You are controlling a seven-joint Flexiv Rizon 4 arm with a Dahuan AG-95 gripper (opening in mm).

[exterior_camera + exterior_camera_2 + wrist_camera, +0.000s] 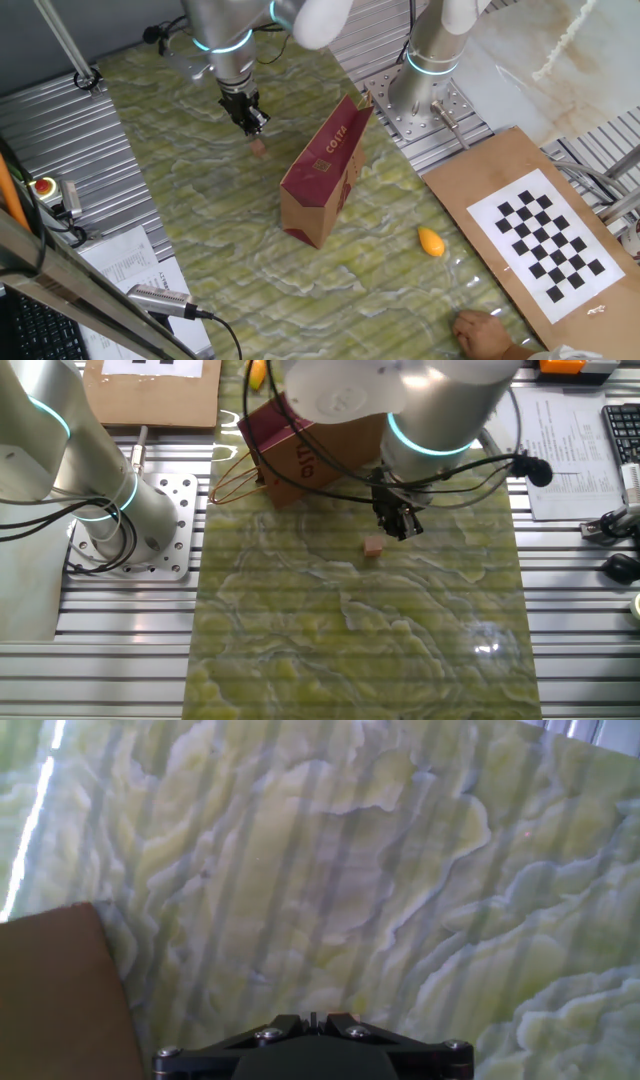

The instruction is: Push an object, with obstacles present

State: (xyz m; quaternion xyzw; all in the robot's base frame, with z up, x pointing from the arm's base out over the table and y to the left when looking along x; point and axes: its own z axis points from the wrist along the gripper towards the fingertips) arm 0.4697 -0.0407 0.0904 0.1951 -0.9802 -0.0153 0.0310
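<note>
My tool (252,122) hangs over the green marbled table (200,240) in the upper left of one fixed view. Its fingers look together, holding nothing. The small pinkish lump (259,147) lies just below the tool there. In the other fixed view the lump (373,546) is near the frame's centre, just beside my tool (400,526). The COSTA bag (325,175) leans at the centre. The hand view shows only a brown corner of the bag (55,995) at lower left, and no lump.
</note>
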